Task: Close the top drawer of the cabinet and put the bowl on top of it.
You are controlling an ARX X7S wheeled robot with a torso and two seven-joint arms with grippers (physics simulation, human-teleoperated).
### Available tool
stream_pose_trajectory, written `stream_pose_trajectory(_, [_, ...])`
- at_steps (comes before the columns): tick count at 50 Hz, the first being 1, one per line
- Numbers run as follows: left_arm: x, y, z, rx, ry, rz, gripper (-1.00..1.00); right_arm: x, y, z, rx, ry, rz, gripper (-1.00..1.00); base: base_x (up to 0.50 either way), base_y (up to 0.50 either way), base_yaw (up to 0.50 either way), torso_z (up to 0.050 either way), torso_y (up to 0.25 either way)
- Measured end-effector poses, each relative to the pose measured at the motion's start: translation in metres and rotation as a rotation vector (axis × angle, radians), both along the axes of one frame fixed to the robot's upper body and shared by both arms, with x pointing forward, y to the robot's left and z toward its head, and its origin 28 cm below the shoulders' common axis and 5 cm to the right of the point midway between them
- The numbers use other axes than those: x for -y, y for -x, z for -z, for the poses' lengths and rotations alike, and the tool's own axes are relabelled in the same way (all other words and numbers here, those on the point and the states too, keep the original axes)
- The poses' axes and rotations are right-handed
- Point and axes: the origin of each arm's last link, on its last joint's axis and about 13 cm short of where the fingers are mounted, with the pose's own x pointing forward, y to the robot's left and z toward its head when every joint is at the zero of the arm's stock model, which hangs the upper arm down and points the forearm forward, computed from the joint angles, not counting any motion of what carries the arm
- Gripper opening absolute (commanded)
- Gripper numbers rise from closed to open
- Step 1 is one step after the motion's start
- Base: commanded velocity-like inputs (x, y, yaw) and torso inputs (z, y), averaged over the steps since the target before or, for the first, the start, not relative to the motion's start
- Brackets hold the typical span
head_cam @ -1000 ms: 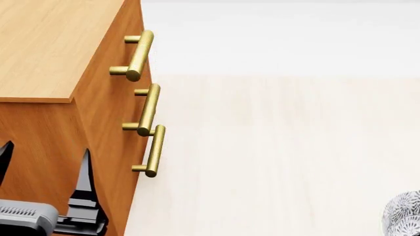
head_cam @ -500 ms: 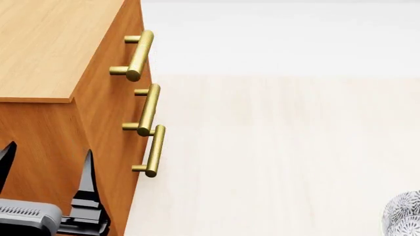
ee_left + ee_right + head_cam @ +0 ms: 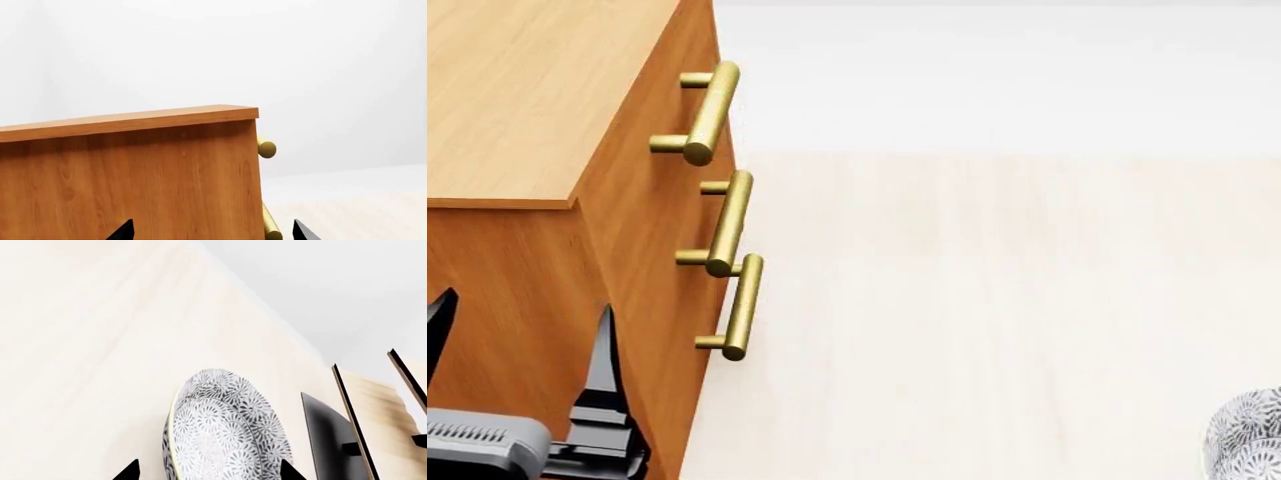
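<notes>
Left wrist view: cabinet (image 3: 133, 175) fills lower left of frame, a brass handle (image 3: 266, 148) poking out at its edge; left gripper (image 3: 210, 231) fingertips spread, released, holding nothing. Head view: cabinet at left, top drawer (image 3: 687, 110) flush with the fronts below, bowl (image 3: 1248, 435) on the worktop (image 3: 988, 300) at lower right corner. Right wrist view: bowl at bottom centre between the right gripper (image 3: 208, 471) tips, released, pale panels (image 3: 373, 410) at right.

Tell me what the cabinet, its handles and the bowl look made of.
Cabinet: orange-brown wood or wood veneer, smooth matte, with visible grain. Handles: brass-like metal with a soft golden sheen. Bowl: probably glazed ceramic, white with fine dark grey speckles.
</notes>
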Motion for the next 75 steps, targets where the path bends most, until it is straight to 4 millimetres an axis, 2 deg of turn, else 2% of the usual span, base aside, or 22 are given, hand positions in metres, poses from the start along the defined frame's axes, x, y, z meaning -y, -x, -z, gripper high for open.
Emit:
stream_pose_trajectory(25, [0.0,0.0,0.001,-0.001,0.0,0.0,1.0,0.005,-0.001,0.008,-0.01,-0.009,0.002,1.0,0.0,0.0,0.0,0.0,0.0])
stream_pose_trajectory(75, [0.001,-0.001,0.002,-0.003,0.0,0.003,1.0,0.006,-0.015,0.023,-0.024,-0.015,0.001,1.0,0.0,0.0,0.0,0.0,0.0])
